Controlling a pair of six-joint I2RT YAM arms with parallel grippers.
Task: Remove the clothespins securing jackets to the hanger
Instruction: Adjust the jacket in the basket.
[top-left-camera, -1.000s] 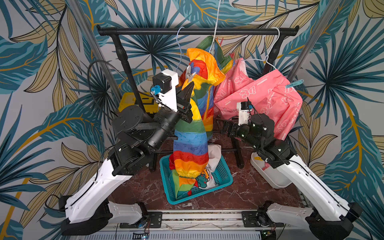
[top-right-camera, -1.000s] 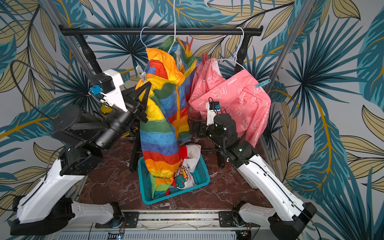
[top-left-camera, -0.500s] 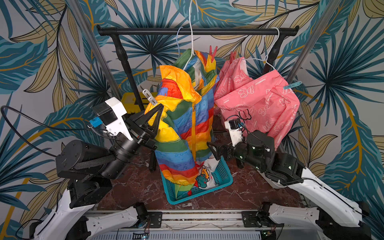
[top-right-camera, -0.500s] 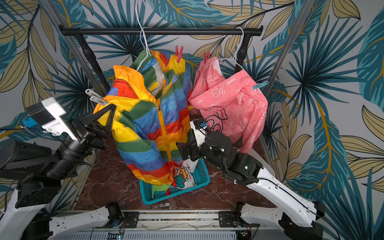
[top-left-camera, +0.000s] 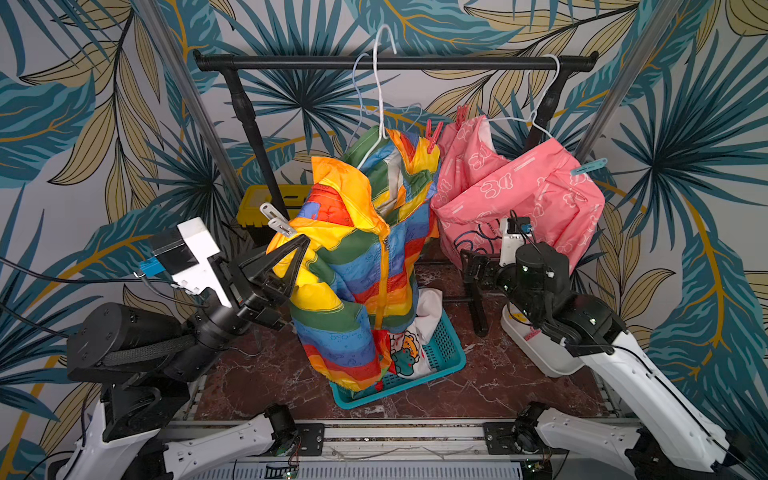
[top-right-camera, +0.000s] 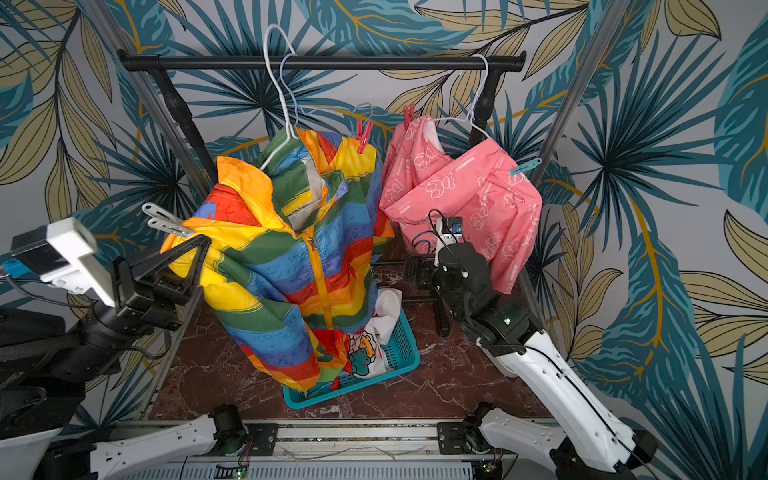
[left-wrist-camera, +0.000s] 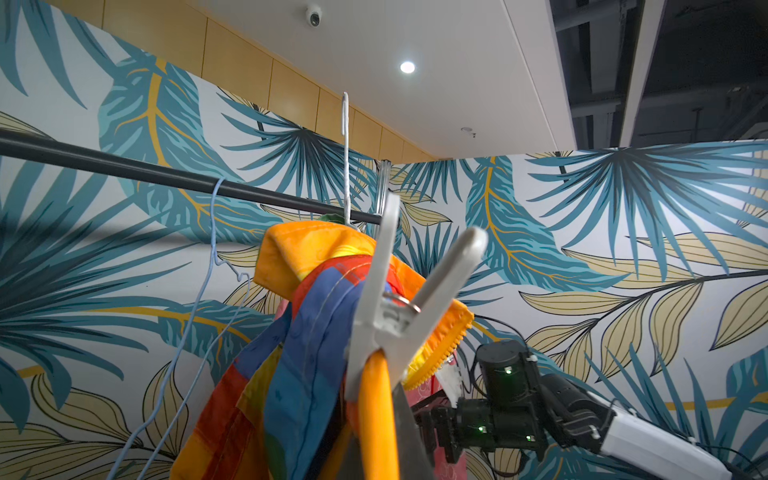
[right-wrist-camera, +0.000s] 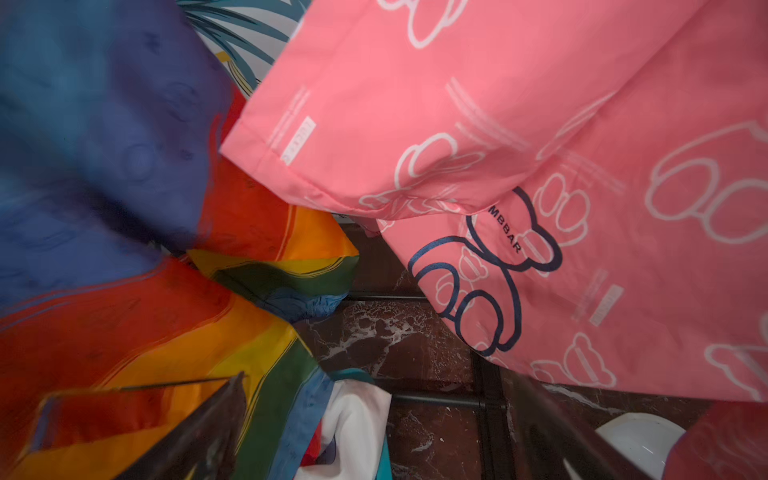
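While the rainbow-striped jacket hangs on a white wire hanger by the black rail, the left tool is closed tight on the yellow edge of its shoulder, at the jacket's nine o'clock in both top views. The hanger's hook does not rest on the rail. At about eleven o'clock from the closed tips, just beside them, a pale grey clothespin is clipped to the same edge; the tool does not hold it. In the left wrist view this clothespin bites an orange hem, its two handles spread apart.

A red-pink clothespin sits on the jacket's other shoulder, at its one o'clock. The pink bear-print jacket hangs at three o'clock of the rainbow one, with a second red-pink clothespin at its eleven o'clock and a light blue clothespin at its two o'clock.

The right tool stands wide open and empty near the pink jacket's lower edge, at its seven o'clock. In the right wrist view its blurred fingers are spread, rainbow fabric beside one and pink beside the other.

A teal basket holding a white printed garment rests on the marble bench, and the rainbow jacket's hem reaches into it.
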